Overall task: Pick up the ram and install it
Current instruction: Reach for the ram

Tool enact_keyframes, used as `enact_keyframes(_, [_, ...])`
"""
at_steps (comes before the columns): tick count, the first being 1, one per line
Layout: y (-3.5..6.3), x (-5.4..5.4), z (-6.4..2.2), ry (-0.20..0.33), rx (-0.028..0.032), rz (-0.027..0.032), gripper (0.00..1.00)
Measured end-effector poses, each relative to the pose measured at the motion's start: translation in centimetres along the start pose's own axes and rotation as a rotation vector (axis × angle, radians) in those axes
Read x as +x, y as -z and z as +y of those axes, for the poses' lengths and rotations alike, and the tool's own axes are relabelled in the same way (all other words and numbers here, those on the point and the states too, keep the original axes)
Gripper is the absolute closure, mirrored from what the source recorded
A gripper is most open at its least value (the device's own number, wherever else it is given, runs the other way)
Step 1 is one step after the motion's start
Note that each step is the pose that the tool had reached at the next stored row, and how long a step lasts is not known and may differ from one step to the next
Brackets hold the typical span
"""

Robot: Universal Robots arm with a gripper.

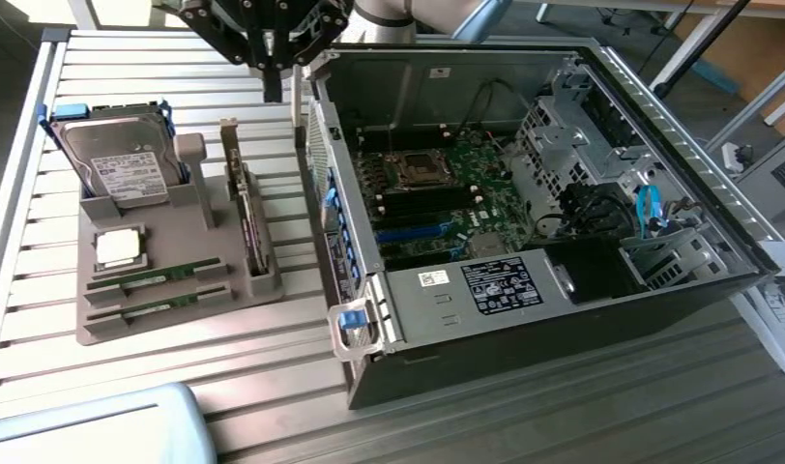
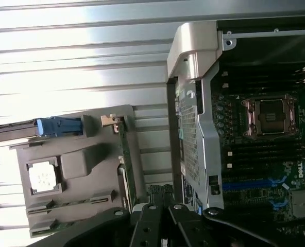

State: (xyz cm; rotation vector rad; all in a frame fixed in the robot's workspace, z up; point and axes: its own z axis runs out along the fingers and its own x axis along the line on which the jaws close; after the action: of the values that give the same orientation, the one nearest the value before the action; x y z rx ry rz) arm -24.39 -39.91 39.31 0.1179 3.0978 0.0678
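Note:
Two ram sticks (image 1: 154, 279) (image 1: 161, 308) lie edge-up in slots at the near end of the grey holder tray (image 1: 187, 251); each is narrow and green with black chips. My gripper (image 1: 274, 95) hangs high over the far end of the gap between the tray and the open computer case (image 1: 522, 319). It is well away from the ram, shut, with nothing between its fingers. In the wrist view the gripper (image 2: 162, 191) points down over the case's side wall, and the tray (image 2: 85, 159) lies beside it.
The tray also holds a hard drive (image 1: 119, 159), an upright expansion card (image 1: 245, 208) and a square silver processor chip (image 1: 119, 246). Inside the case lies the motherboard (image 1: 477, 198) with its processor socket (image 1: 419, 169) and blue slots (image 1: 412, 233). A pale blue-grey object (image 1: 96, 425) sits at the near corner.

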Motion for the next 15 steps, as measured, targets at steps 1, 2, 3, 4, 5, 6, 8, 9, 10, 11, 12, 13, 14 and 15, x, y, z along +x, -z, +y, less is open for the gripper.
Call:
enact_keyframes(1, [0.02,0.5,-0.04,0.0,-0.0001,-0.0005,0.89])
enact_keyframes(2, [0.04,1.0,-0.08,0.0,-0.0001,-0.001,0.89])
enact_keyframes(3, [0.07,1.5,-0.11,0.0,0.0,-0.0016,0.89])
enact_keyframes(4, [0.08,1.9,-0.14,0.0,-0.0002,-0.0022,0.89])
enact_keyframes(5, [0.1,2.4,-0.18,0.0,-0.0003,-0.0029,0.89])
enact_keyframes(6, [0.12,2.8,-0.21,0.0,-0.0004,-0.0036,0.89])
enact_keyframes(8, [0.16,3.7,-0.28,0.0,-0.0003,-0.0048,0.89])
enact_keyframes(9, [0.18,4.2,-0.32,0.0,-0.0003,-0.0054,0.89])
enact_keyframes(10, [0.19,4.6,-0.35,0.0,-0.0005,-0.0062,0.89])
enact_keyframes(11, [0.21,5.1,-0.39,0.0,-0.0006,-0.0069,0.89])
enact_keyframes(12, [0.26,6.1,-0.46,0.001,-0.0005,-0.0079,0.89])
enact_keyframes(13, [0.27,6.3,-0.49,0.0,-0.0005,-0.0083,0.89])
enact_keyframes(14, [0.27,6.3,-0.55,0.001,-0.0006,-0.0082,0.89])
enact_keyframes(15, [0.27,6.3,-0.64,0.001,-0.0007,-0.0081,0.89])
